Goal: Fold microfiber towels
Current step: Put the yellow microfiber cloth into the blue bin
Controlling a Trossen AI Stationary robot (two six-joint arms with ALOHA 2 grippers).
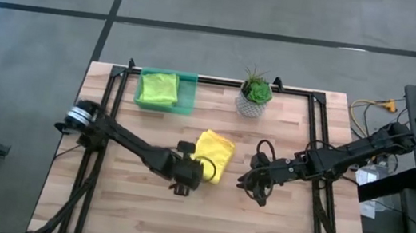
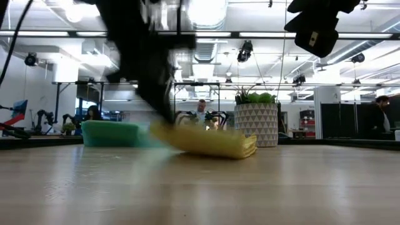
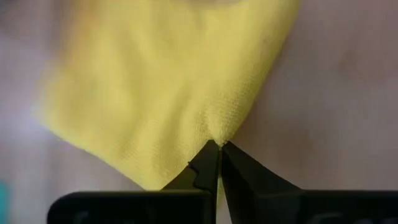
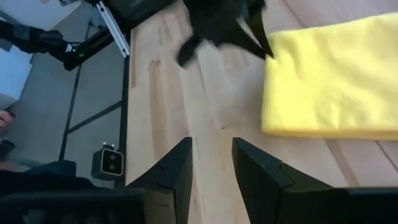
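1. The left gripper point(image 3: 219, 152) is pinched together on the near corner of the yellow towel point(image 1: 214, 153), which lies mid-table, already partly folded.
2. The next move probably calls for lifting that corner and carrying the towel to the green tray.
3. The right gripper point(image 4: 211, 163) hovers just beside the towel, fingers apart and empty.
4. The green plastic tray point(image 1: 186, 102) at the table's back edge holds 1 lime green towel point(image 1: 158, 87).

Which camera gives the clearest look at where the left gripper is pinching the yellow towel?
The left wrist view: the left gripper is shut on the yellow towel at its edge. The high view shows only their position, the low view blurs them, and the right wrist view shows the towel and a blurred gripper.
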